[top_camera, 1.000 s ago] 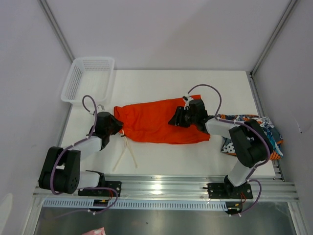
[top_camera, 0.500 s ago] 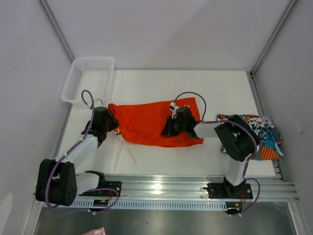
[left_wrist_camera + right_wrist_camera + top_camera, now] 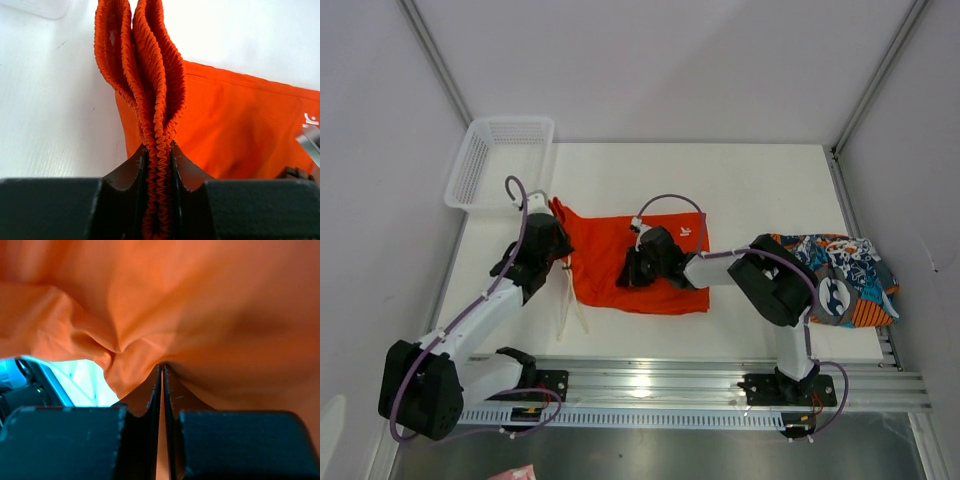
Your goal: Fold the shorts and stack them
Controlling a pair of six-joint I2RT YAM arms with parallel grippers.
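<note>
The plain orange shorts lie bunched on the white table, left of centre. My left gripper holds their left end: in the left wrist view it is shut on the gathered elastic waistband, which stands up in folds. My right gripper presses on the middle of the shorts. In the right wrist view it is shut on a thin fold of the orange cloth. The printed shorts lie crumpled at the table's right edge. A white drawstring trails toward the front.
A white mesh basket sits at the table's back left corner. The arms' mounting rail runs along the near edge. Grey walls enclose the table on three sides.
The left gripper has risen and the right arm has moved left, dragging and bunching the orange shorts leftward. The right gripper has shut on the orange cloth. The left gripper kept its hold on the waistband.
</note>
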